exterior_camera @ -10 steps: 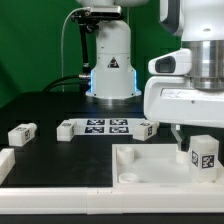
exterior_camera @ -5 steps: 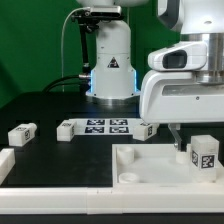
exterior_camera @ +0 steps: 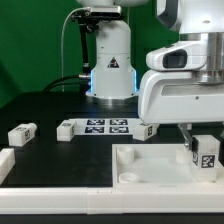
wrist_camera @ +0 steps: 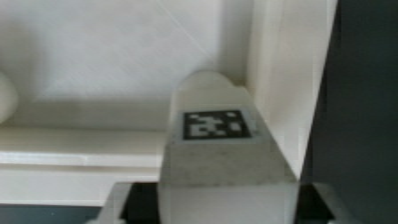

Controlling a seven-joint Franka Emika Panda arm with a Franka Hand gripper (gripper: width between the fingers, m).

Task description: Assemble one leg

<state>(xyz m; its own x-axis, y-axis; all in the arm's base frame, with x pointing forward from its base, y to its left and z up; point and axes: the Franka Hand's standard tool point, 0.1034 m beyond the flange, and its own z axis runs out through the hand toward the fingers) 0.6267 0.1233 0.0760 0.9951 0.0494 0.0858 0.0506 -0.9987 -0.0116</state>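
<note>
My gripper [exterior_camera: 197, 143] is shut on a white leg [exterior_camera: 206, 153] with a black-and-white tag. It holds the leg upright over the right end of the large white board [exterior_camera: 150, 168], at or just above its surface. In the wrist view the leg [wrist_camera: 217, 130] stands out from between my fingers [wrist_camera: 135, 203] over the white board [wrist_camera: 89, 60]. Three more legs lie on the table: one at the left [exterior_camera: 21, 132], one at the middle [exterior_camera: 66, 129] and one further right [exterior_camera: 146, 127].
The marker board [exterior_camera: 105, 125] lies behind the white board. A white border strip [exterior_camera: 60, 200] runs along the front, with a short piece [exterior_camera: 5, 160] at the left. The robot base [exterior_camera: 112, 60] stands at the back. The board has a round socket [exterior_camera: 128, 176].
The arm has hardly shifted with the leg in its grip. Everything else on the table is unmoved.
</note>
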